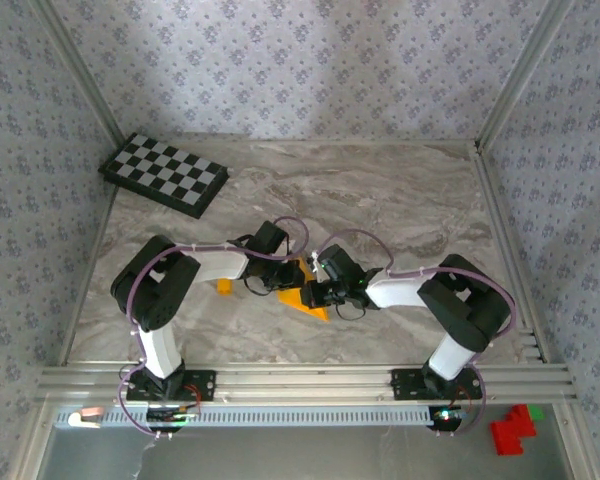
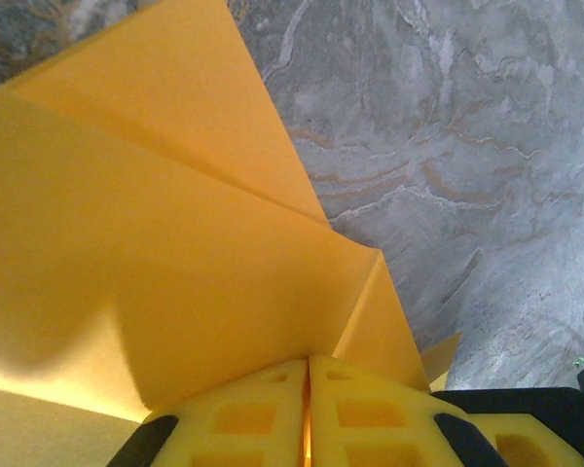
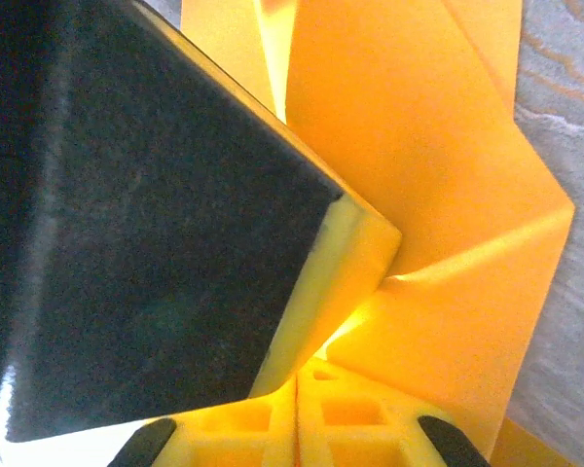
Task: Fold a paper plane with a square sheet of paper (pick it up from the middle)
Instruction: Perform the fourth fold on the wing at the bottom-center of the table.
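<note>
Well, I have the left gripper (image 2: 307, 394) and right gripper (image 3: 297, 404) both clamped on the creased square sheet of paper (image 2: 175, 272), folds fanning ahead of the fingers (image 2: 253, 416), open table (image 2: 487, 195) beyond its edges, far corners cut off.

This is a robot test cell in a lab. A grey marble-patterned tabletop (image 1: 380, 190) is boxed in by pale floral-papered wall panels (image 1: 310, 70) on silver aluminium posts (image 1: 515, 75). At six o'clock, a black-and-white left arm (image 1: 165, 290) and matching right arm (image 1: 460, 305) are bolted to a ribbed metal rail (image 1: 300, 382). A black-and-white checkered board (image 1: 165, 174) lies at ten o'clock.
</note>
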### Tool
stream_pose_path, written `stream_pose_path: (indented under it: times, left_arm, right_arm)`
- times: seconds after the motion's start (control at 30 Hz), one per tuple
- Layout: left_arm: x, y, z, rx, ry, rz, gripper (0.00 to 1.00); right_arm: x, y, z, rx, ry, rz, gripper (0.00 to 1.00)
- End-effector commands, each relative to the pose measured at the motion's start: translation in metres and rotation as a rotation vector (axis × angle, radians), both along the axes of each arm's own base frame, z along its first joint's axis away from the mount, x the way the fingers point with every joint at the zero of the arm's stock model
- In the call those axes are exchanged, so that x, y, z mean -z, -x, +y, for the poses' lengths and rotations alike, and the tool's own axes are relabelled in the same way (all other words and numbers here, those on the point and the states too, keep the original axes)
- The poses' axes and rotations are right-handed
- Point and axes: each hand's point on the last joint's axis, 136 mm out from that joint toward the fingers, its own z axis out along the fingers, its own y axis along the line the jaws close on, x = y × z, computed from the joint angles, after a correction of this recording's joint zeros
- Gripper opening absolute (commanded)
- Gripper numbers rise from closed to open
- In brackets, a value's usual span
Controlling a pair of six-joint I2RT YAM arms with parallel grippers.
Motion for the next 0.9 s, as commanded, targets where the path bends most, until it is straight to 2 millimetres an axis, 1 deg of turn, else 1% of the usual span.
stream_pose_path:
  times: [0.0, 0.3, 0.63, 0.7, 0.73, 0.87]
  left_arm:
    - [0.046, 0.009, 0.037, -0.035, -0.202, 0.047, 0.1]
    - [0.05, 0.011, 0.041, -0.037, -0.217, 0.048, 0.09]
    - [0.046, 0.008, 0.039, -0.037, -0.216, 0.04, 0.1]
    - [0.046, 0.008, 0.039, -0.035, -0.215, 0.04, 0.1]
    - [0.046, 0.008, 0.039, -0.035, -0.215, 0.04, 0.1]
    - [0.042, 0.007, 0.037, -0.036, -0.208, 0.037, 0.1]
  right_arm:
    - [0.023, 0.021, -0.024, 0.006, 0.089, 0.078, 0.08]
    - [0.033, 0.053, -0.048, 0.03, 0.122, 0.147, 0.08]
    - [0.035, 0.073, -0.076, 0.068, 0.16, 0.159, 0.08]
    - [0.029, 0.072, -0.077, 0.073, 0.141, 0.146, 0.08]
    - [0.022, 0.07, -0.074, 0.069, 0.116, 0.132, 0.08]
    - [-0.019, 0.05, -0.049, 0.061, -0.025, 0.042, 0.08]
